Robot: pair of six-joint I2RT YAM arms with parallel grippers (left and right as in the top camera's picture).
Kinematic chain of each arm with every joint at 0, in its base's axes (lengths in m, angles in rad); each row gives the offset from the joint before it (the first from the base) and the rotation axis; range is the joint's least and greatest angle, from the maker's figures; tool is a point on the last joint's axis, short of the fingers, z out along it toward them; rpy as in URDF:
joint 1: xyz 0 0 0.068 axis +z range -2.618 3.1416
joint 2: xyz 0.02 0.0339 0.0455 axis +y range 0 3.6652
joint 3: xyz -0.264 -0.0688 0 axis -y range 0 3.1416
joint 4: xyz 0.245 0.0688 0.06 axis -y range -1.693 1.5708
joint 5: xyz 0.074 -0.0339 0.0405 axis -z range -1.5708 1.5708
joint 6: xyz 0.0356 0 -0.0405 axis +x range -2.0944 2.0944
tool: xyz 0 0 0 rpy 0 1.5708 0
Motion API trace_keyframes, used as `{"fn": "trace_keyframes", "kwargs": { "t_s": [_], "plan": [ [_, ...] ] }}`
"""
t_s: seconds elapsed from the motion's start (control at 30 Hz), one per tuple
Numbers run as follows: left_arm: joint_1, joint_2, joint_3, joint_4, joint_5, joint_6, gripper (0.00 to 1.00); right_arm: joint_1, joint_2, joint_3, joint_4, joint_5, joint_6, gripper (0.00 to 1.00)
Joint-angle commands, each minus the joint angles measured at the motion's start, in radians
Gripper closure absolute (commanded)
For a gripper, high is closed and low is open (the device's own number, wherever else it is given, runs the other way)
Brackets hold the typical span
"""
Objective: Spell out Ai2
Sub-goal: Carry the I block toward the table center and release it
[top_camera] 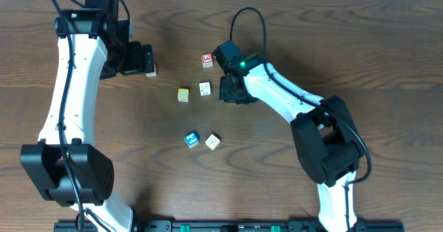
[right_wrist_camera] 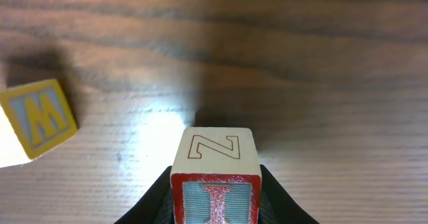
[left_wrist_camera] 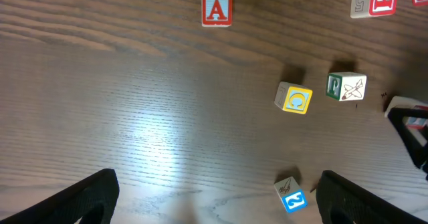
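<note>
My right gripper [top_camera: 230, 92] [right_wrist_camera: 215, 214] is shut on a wooden block [right_wrist_camera: 215, 177] with a red "I" facing the camera and a "Z" on top, low over the table. My left gripper [top_camera: 144, 60] [left_wrist_camera: 214, 197] is open, empty and high above the table. The red "A" block [left_wrist_camera: 217, 9] lies just beside it in the overhead view [top_camera: 150, 70]. The blue "2" block [left_wrist_camera: 292, 196] [top_camera: 192, 140] lies lower at mid-table. The overhead view hides the "I" block under the right gripper.
A yellow block [top_camera: 183, 94] [left_wrist_camera: 294, 98], a white "P" block [top_camera: 205, 88] [left_wrist_camera: 346, 87] and a red-framed block [top_camera: 207, 59] [left_wrist_camera: 374, 0] lie mid-table. A white block [top_camera: 212, 141] sits beside the "2". A yellow and blue "M" block [right_wrist_camera: 37, 120] lies left of the right gripper.
</note>
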Motion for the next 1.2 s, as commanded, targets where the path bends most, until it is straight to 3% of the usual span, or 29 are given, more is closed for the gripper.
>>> {"fn": "trace_keyframes", "kwargs": {
  "t_s": [0.0, 1.17],
  "plan": [
    [0.006, -0.007, 0.016, -0.006, -0.017, -0.004, 0.05, -0.003, 0.004, 0.021, 0.019, 0.036, -0.047, 0.76],
    [0.006, -0.006, 0.015, -0.006, -0.061, -0.004, 0.05, 0.022, 0.068, 0.021, 0.097, -0.02, 0.003, 0.78]
  ]
}}
